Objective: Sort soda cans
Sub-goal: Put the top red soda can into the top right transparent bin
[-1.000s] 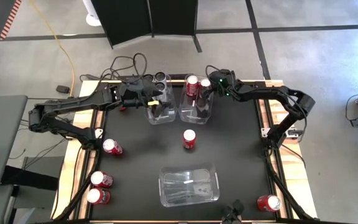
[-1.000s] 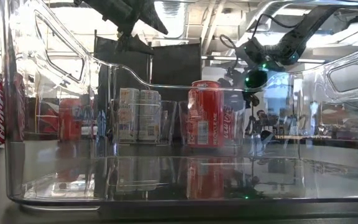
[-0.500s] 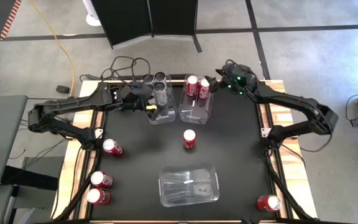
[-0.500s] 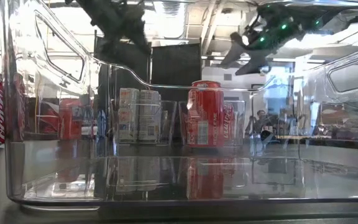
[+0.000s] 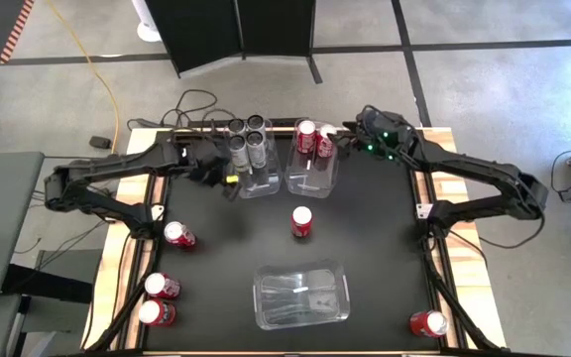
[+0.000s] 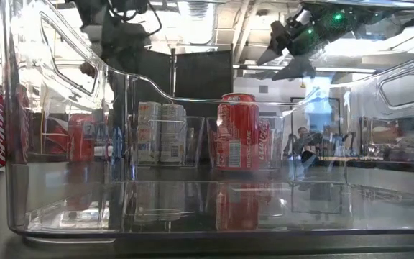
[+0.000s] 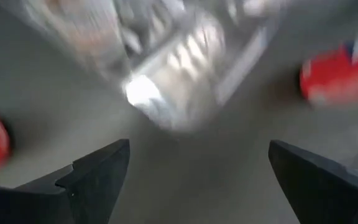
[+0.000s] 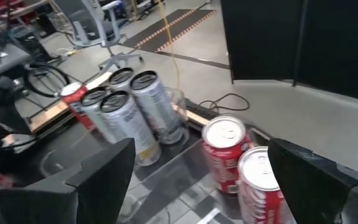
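Both hands, left (image 5: 216, 167) and right (image 5: 348, 142), hang released (nothing held); approach the middle red can (image 5: 301, 222) squarely.

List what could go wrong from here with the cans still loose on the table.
1. The red can stands alone mid-table between the far bins and the empty near bin; an arm sweeping low toward it might tip it.
2. The red can by the right front corner and the two at the left edge lie close to the table's border and may roll off if nudged.
3. The open left hand hangs beside the silver cans; swinging out, it could clip their bin.
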`<state>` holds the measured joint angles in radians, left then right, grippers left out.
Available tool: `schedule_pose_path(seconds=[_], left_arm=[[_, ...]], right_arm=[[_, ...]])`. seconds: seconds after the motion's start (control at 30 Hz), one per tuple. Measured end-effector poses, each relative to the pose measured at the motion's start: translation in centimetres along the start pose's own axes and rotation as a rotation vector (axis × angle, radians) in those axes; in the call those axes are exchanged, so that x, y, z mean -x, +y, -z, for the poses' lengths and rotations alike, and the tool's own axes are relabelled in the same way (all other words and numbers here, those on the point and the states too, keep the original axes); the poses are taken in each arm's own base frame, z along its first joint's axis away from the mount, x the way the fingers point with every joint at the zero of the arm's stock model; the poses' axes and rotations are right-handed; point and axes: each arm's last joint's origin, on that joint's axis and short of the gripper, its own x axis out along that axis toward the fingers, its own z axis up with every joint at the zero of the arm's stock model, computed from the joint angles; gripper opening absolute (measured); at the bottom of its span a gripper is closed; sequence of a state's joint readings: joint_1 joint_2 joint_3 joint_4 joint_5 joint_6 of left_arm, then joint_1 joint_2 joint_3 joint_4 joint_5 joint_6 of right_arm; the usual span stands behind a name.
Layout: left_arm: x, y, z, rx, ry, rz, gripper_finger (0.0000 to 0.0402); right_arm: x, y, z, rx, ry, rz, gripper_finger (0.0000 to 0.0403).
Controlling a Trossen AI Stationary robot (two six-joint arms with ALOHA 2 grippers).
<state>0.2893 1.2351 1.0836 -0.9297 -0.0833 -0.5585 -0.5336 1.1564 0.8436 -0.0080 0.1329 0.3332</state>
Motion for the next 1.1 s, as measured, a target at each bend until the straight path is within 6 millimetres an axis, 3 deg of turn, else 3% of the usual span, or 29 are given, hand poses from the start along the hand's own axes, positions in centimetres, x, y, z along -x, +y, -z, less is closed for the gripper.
schedule_pose_path(seconds=[0.33, 0.57, 0.87, 1.1], left_arm=[[2.9, -0.7, 6.8, 0.047, 0.410, -0.164, 0.0377], [4.4, -0.5, 8.6, 0.035, 0.449, -0.208, 0.0377], [2.3, 0.4, 10.6, 0.052, 0.532, -0.295, 0.0377], [0.1, 0.8, 11.9, 0.060, 0.594, -0.264, 0.0377]], right_arm=[[0.0, 1.5, 0.7, -0.014, 0.030, -0.053, 0.0378], [-0.6, 2.5, 1.6, -0.020, 0.065, -0.079, 0.0379], [-0.3, 3.4, 2.1, -0.002, 0.079, -0.082, 0.0379], [-0.2, 3.7, 2.3, 0.006, 0.083, -0.073, 0.0379]])
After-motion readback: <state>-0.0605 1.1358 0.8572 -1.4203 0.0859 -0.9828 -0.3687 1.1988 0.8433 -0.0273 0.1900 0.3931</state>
